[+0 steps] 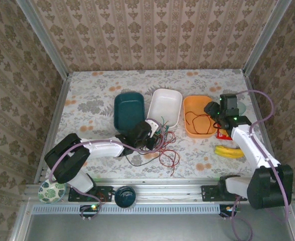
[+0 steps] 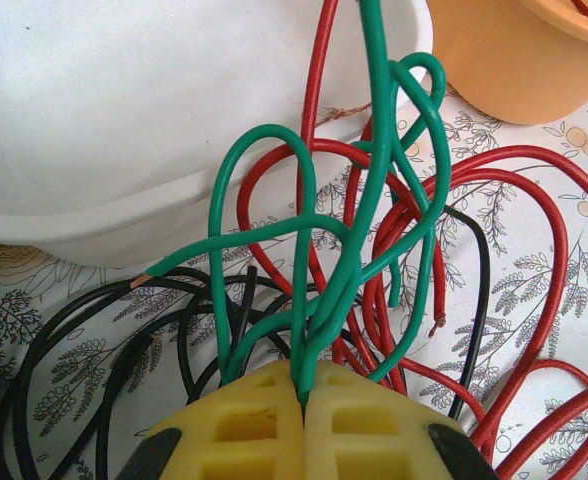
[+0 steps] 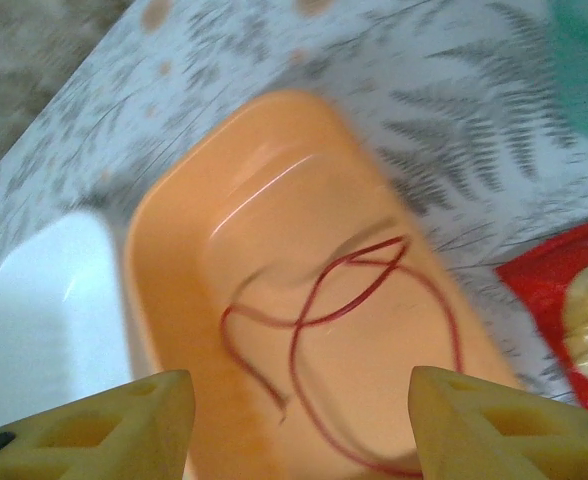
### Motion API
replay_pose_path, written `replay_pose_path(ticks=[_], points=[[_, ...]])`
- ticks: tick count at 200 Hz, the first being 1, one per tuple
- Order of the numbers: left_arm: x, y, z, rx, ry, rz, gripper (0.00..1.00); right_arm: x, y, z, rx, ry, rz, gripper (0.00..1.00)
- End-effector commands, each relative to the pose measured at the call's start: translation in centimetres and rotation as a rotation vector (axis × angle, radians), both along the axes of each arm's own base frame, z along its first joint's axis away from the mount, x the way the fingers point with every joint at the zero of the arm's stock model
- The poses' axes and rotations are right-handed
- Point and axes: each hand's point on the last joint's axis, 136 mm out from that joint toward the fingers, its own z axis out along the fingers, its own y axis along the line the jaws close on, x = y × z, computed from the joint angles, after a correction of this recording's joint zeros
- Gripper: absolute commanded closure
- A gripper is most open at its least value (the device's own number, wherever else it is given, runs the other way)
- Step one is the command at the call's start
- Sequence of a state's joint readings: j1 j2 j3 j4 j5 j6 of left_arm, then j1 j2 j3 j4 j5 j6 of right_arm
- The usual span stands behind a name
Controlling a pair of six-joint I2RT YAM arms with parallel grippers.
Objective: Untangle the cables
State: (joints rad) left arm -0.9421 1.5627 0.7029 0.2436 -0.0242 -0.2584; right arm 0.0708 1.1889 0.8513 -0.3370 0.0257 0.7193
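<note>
Left jaws tight on green cable (image 2: 378,150)

The cables (image 2: 377,120) are red, green and black; the tablecloth (image 1: 87,95) is pale with grey leaves and orange flowers; teal bin (image 1: 129,108), white bin (image 1: 165,104), orange bin (image 1: 200,104)

Three oblong plastic tubs on the tabletop: dark teal tub (image 1: 129,109), white tub (image 1: 165,93), orange tub (image 1: 188,103). One yellow banana (image 1: 229,151). One separated thin red cable (image 3: 299,325).
</note>
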Motion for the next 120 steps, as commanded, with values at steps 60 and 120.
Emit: replay_pose_path(ticks=[60, 120], points=[[-0.1, 0.5, -1.4, 0.043, 0.026, 0.004, 1.00, -8.2, 16.3, -5.9, 0.168, 0.262, 0.764, 0.53], [-0.1, 0.4, -1.3, 0.044, 0.022, 0.004, 1.00, -9.2, 17.1, -9.5, 0.194, 0.411, 0.808, 0.65]])
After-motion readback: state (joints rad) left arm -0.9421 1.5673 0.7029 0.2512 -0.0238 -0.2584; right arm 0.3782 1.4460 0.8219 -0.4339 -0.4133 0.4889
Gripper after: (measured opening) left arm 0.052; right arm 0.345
